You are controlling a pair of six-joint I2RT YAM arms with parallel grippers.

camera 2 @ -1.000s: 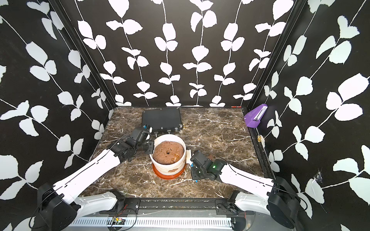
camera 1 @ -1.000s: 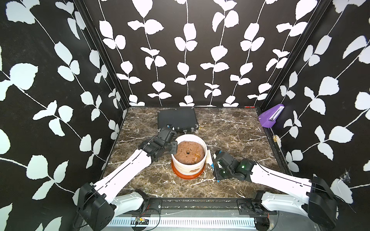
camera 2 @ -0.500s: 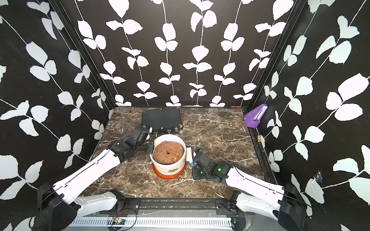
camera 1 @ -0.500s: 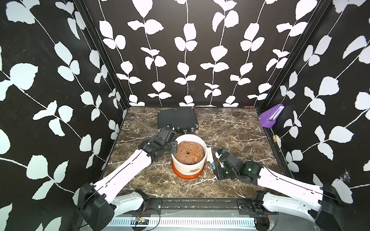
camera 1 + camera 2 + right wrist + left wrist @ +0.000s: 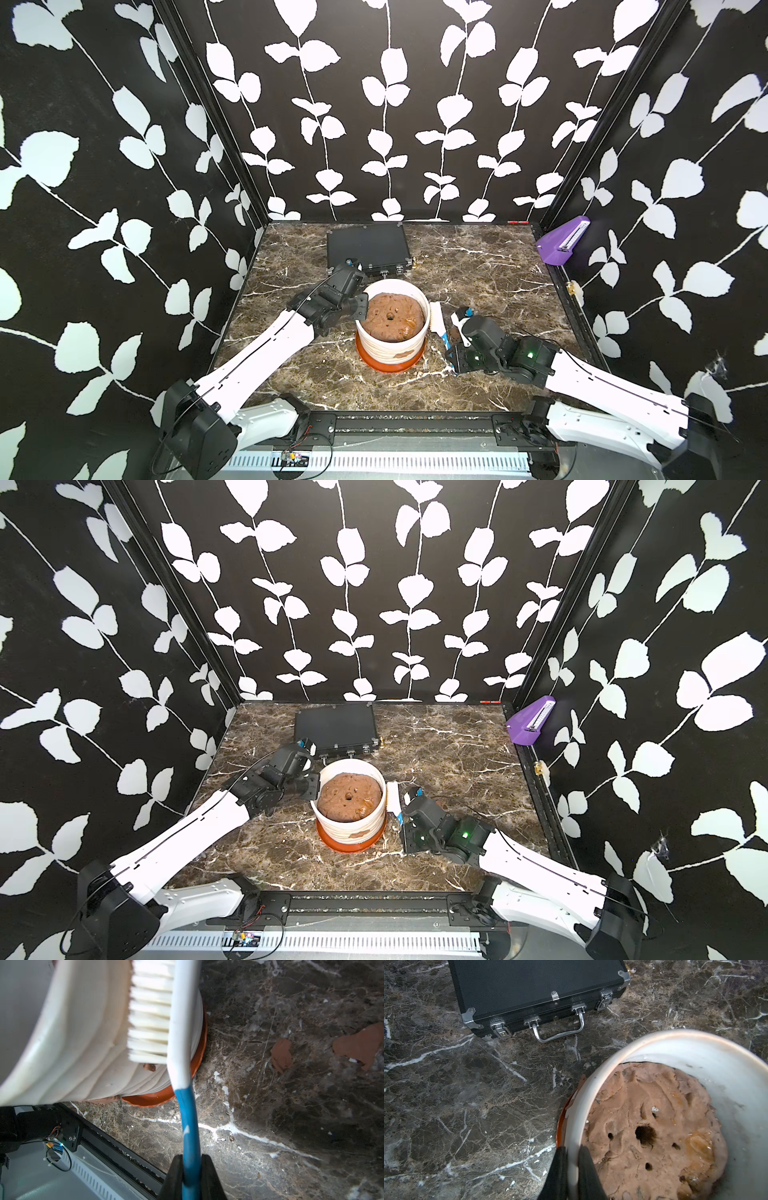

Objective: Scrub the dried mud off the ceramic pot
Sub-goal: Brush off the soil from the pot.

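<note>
The ceramic pot (image 5: 374,347) (image 5: 336,828), white and ribbed on an orange-brown saucer, stands mid-table with a lumpy brown mound (image 5: 390,318) inside. Dried mud (image 5: 401,355) (image 5: 360,834) blotches its front wall low down, and a small smear (image 5: 149,1067) shows in the right wrist view. My left gripper (image 5: 572,1153) (image 5: 360,307) is shut on the pot's left rim (image 5: 591,1093), one finger outside and one inside. My right gripper (image 5: 190,1159) (image 5: 448,340) is shut on the blue handle of a white brush (image 5: 180,1043) (image 5: 436,316). Its bristles press against the pot's right wall (image 5: 83,1043).
A flat black case (image 5: 365,249) (image 5: 529,987) lies just behind the pot. Flakes of reddish mud (image 5: 281,1054) lie on the marble to the pot's right. A purple holder (image 5: 561,245) hangs on the right wall. The black front rail (image 5: 104,1142) runs close below the brush.
My right gripper has shifted the brush head a little along the pot's right side, where it already was a second ago. The left gripper has stayed on the rim.
</note>
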